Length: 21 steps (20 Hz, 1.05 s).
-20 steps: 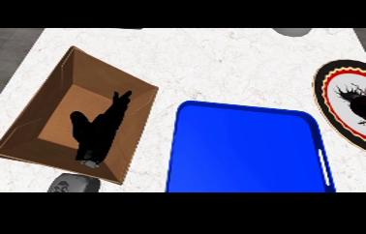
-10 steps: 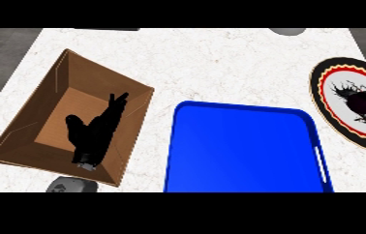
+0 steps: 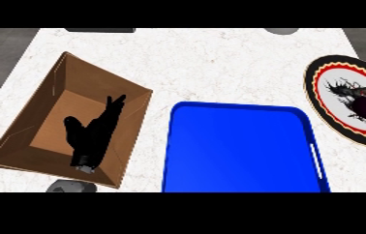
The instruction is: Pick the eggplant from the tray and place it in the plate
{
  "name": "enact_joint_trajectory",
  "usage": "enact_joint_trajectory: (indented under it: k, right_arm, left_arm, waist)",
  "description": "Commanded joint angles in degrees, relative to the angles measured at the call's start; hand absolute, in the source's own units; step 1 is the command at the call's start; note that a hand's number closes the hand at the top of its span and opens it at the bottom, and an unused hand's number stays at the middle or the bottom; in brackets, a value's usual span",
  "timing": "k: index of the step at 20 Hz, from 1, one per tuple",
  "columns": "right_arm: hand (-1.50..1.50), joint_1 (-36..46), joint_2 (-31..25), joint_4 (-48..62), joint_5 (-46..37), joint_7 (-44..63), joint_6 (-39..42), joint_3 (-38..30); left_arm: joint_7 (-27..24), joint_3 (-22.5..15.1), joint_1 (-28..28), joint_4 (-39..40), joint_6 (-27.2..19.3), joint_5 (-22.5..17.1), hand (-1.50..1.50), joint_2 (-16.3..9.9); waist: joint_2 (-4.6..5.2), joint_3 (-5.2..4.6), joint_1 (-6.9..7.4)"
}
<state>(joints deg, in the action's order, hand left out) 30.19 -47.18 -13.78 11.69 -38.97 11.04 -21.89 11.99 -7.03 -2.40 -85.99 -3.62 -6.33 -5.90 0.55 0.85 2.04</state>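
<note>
Left black hand point(image 3: 91, 134) shows at the lower left of the head view, near the counter's front-left corner. Fingers point(image 3: 114, 104) straight, pointing up and away; thumb spread to the left. Short grey wrist stub visible below the palm. Right hand not visible.

Light fell evenly and brightly over the pale marbled bench point(image 3: 214, 64), with no single strong source to be told and no glare or hot spots on it. The blue tray point(image 3: 243, 151) showed a soft gradient, lighter toward its left and darker at its right. Inside the brown box point(image 3: 64, 88) the walls were shaded darker than the floor. The black robot hand point(image 3: 91, 134) there read as a flat silhouette with almost no surface detail. Shadows on the bench were faint. The plate point(image 3: 314, 90) at the right edge looked stretched taller than wide.
</note>
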Motion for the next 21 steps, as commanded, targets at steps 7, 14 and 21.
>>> enact_joint_trajectory:
  k: [7,14,21]
  right_arm:
    - [-1.5,-7.6,-5.5,2.9,-2.4,-8.2,16.4,1.4]
    - [-1.5,-14.9,-7.1,2.0,-5.5,-15.4,16.4,3.6]
    - [-1.5,-16.0,-7.0,2.1,-6.0,-16.3,15.8,3.6]
  left_arm:
    - [1.9,0.4,2.7,3.1,-0.8,0.6,0.0,0.3]
    - [2.9,3.0,-0.1,3.9,0.3,-1.0,0.0,-1.0]
    - [0.4,4.0,2.0,4.8,1.9,-1.9,0.0,-1.5]
  waist:
    - [0.16,-0.5,-0.67]
    - [-0.04,-0.54,-1.56]
    - [-0.14,-0.59,-1.47]
